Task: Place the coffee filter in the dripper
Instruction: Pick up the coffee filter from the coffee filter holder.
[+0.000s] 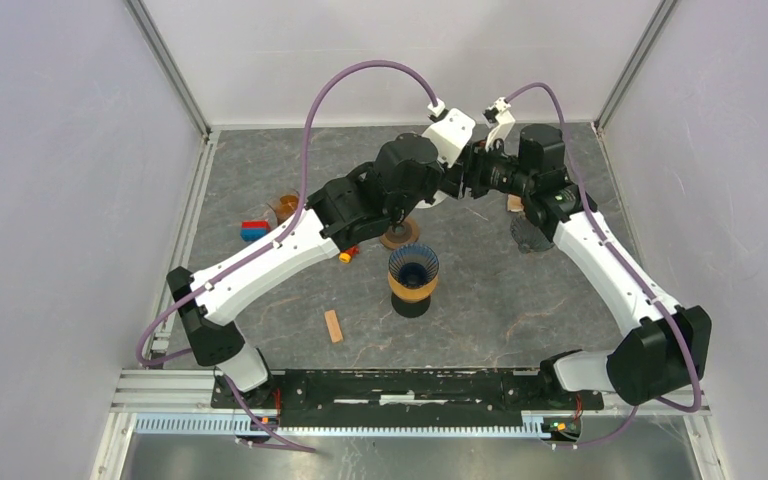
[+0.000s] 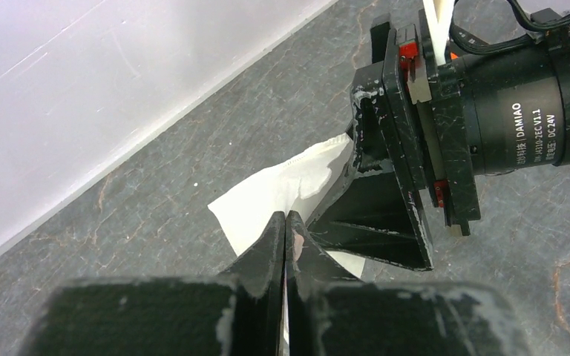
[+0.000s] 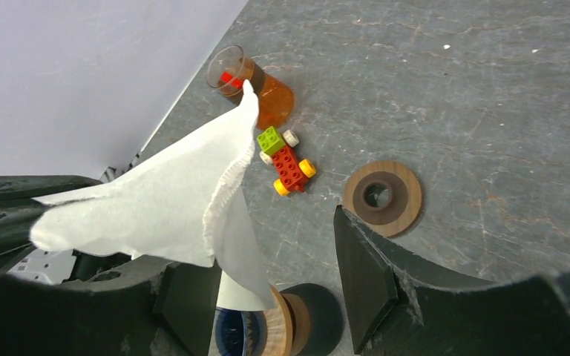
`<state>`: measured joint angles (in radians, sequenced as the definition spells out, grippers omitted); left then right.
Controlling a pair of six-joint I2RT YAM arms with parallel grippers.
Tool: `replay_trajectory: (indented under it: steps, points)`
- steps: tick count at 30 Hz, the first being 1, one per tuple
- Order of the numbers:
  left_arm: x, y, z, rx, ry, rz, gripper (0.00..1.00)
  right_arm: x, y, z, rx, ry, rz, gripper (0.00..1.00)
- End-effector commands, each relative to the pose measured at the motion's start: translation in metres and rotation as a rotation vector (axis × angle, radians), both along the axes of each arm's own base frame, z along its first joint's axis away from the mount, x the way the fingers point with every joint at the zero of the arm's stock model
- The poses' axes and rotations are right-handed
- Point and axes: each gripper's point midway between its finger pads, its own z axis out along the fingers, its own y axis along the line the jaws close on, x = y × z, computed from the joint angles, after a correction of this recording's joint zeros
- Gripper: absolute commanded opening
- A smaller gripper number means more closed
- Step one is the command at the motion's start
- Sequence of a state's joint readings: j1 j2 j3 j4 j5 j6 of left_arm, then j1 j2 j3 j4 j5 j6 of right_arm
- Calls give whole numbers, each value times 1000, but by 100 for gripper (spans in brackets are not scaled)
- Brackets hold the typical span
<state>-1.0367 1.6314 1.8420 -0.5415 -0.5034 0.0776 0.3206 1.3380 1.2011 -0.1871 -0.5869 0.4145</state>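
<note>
Your left fingers clench the coffee filter aloft near the far edge of the counter. Your right fingers gape around its edge. Opposed pulls may tear it short of the dripper.

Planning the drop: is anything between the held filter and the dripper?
Nothing visible does. The left gripper pinches the coffee filter aloft; the dripper stands open-topped. A flat wooden ring lies on the table between them, probably too low to matter.

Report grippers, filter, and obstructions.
Left gripper shut on white paper coffee filter. Right gripper open, jaws straddling filter's edge. Blue ribbed dripper with wooden collar empty, nothing over it.
</note>
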Motion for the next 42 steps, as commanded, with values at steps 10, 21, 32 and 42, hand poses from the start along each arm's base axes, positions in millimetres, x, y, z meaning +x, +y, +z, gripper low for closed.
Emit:
replay_trajectory:
  steps: [10, 21, 32, 42]
  points:
    - [2, -8, 8, -66, -21, 16, 2, -19, 16, 27, 130, -60, 113, 57]
    - [-1, -12, 2, -54, -14, 6, 2, -19, 19, 22, 173, -27, 116, 56]
    - [-3, -16, 0, -62, -9, 23, 2, -11, 13, 14, 176, -2, 51, 47]
    - [-4, -16, 1, -63, -14, 29, 2, -3, 0, 11, 98, -24, -36, 33]
